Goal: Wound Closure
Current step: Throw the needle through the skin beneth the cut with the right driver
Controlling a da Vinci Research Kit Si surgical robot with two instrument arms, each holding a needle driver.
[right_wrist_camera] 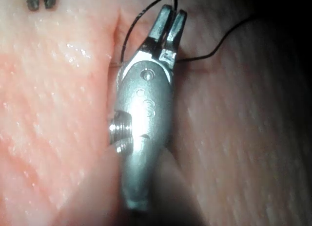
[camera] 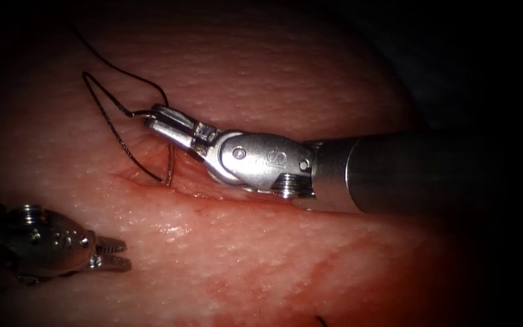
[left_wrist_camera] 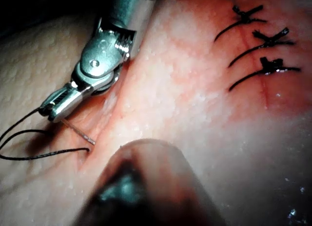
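The curved needle (camera: 169, 162) stands nearly upright in the endoscope view, its long axis running from the right arm's tool (camera: 163, 118) down to the cut (camera: 152, 180), where its lower end meets the tissue (camera: 261, 254) at the cut's left end. Whether the tip is buried there cannot be told. In the left wrist view the needle (left_wrist_camera: 78, 132) shows as a thin pale shaft slanting from the jaws toward the cut.

The right tool's jaws are clamped together on the needle near its upper end, with the thread (camera: 107, 121) coming off at the same spot. The thread loops out over the tissue beyond the cut, toward the tissue's far left edge, and comes back down to the cut beside the needle.

The left arm's tool (camera: 113, 253) lies low on the near side of the cut, toward the tissue's left edge, well apart from the needle. Its jaws stand slightly apart and hold nothing.

Three tied stitches (left_wrist_camera: 258, 41) cross the cut further along. Red fluid (camera: 286, 278) stains the near tissue.
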